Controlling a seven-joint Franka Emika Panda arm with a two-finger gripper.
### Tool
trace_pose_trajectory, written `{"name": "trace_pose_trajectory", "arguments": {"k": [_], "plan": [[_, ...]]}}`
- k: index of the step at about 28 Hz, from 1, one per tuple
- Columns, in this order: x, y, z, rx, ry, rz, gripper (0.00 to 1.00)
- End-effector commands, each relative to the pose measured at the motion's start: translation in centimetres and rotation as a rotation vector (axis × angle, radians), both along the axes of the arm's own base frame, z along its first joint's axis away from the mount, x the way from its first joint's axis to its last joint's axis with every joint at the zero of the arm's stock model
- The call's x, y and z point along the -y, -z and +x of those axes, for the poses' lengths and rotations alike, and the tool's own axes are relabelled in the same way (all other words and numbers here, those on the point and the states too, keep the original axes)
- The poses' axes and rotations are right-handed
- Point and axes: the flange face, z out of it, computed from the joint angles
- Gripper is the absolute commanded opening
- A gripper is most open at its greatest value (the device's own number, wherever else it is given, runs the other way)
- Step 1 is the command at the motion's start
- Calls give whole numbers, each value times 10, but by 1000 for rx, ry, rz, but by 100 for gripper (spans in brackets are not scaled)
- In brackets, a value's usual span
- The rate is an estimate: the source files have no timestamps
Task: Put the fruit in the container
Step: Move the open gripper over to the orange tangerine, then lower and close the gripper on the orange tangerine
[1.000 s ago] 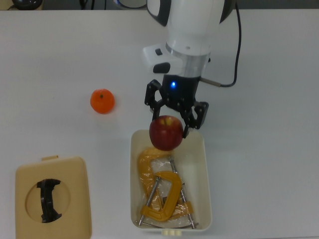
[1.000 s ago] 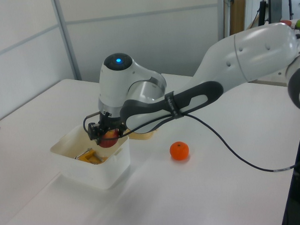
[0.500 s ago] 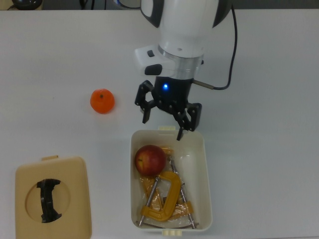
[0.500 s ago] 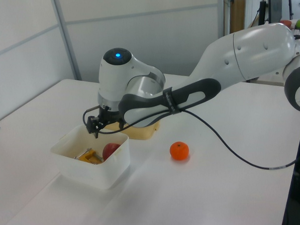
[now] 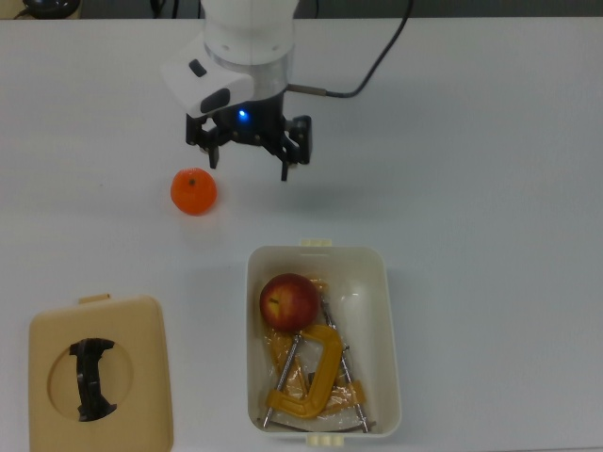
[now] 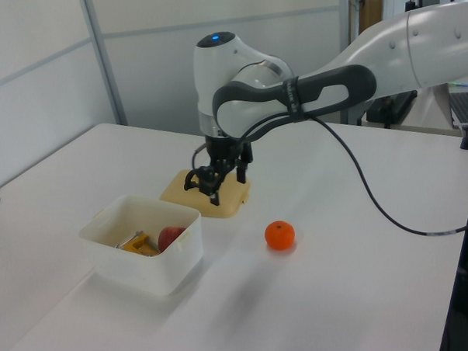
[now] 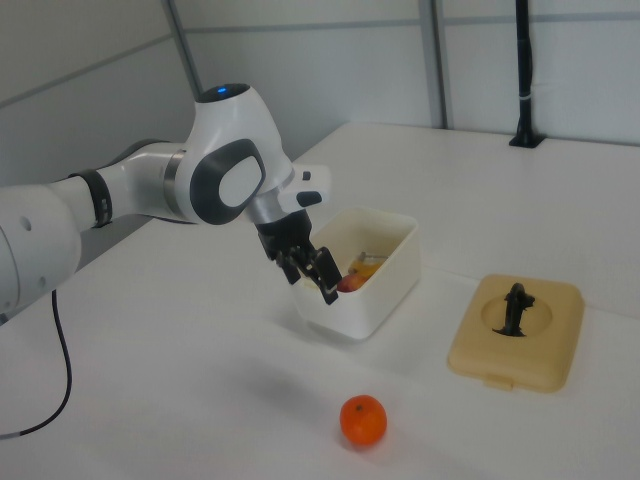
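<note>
The cream-white rectangular plastic tub (image 5: 390, 339) has rounded corners, deep smooth walls and small tabs on its short ends. Inside it lie the dark red glossy apple (image 5: 289, 301), a yellow metal C-clamp (image 5: 314, 375) and a crinkled orange wrapper (image 5: 283, 343). The bright orange round tangerine (image 5: 193, 191) sits on the white matte table (image 5: 490, 169), well apart from the tub. The flat tan lid (image 5: 141, 395) with a black handle lies at the top view's lower left. The black two-finger gripper (image 5: 247, 164) hangs above the table near the tangerine, fingers spread wide, holding nothing.
</note>
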Motion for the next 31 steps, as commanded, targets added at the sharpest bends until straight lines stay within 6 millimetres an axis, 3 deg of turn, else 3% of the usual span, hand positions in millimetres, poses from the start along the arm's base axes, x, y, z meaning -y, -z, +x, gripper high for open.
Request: {"name": "trace_pose_trajectory", "arguments": {"k": [1, 17, 31], "plan": [[21, 34, -31, -86, -66, -13, 100], [81, 118, -49, -74, -75, -158, 100], [79, 169, -48, -92, -108, -187, 100]]}}
